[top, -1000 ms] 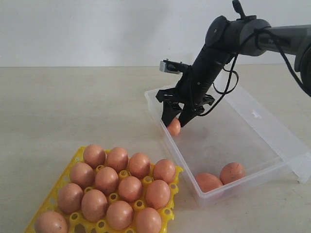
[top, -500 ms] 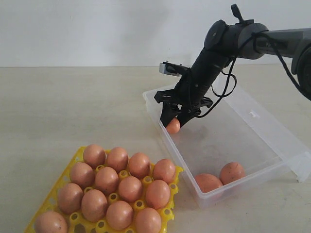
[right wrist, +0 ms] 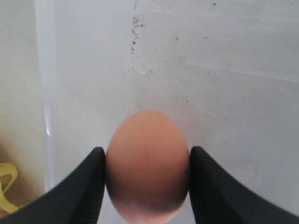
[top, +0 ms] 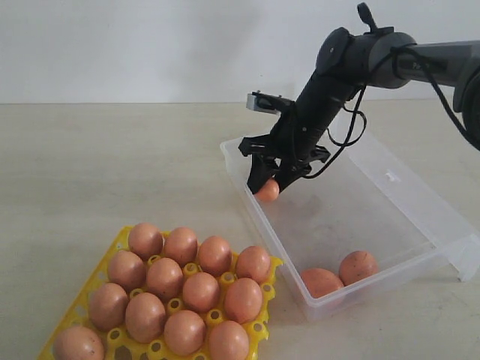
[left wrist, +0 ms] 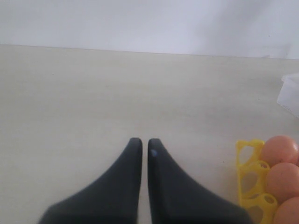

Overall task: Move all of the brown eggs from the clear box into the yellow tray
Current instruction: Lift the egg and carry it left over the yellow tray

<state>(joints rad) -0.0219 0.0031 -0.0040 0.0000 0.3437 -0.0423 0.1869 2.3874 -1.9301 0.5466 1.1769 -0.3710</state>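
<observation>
Right gripper [top: 270, 185] clamps 1 brown egg [top: 268, 190] over clear box [top: 337, 225], frame center; left gripper [left wrist: 141, 142] closed, empty.

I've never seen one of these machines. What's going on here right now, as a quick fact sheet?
Right gripper: shut on one brown egg, over the clear box near the wall facing the yellow tray
Left gripper: shut, empty, above the table beside the tray
In box: two eggs, at the near end
In tray: thirteen eggs in view; tray cut by the frame edge
Left to move: the held egg and those two
</observation>
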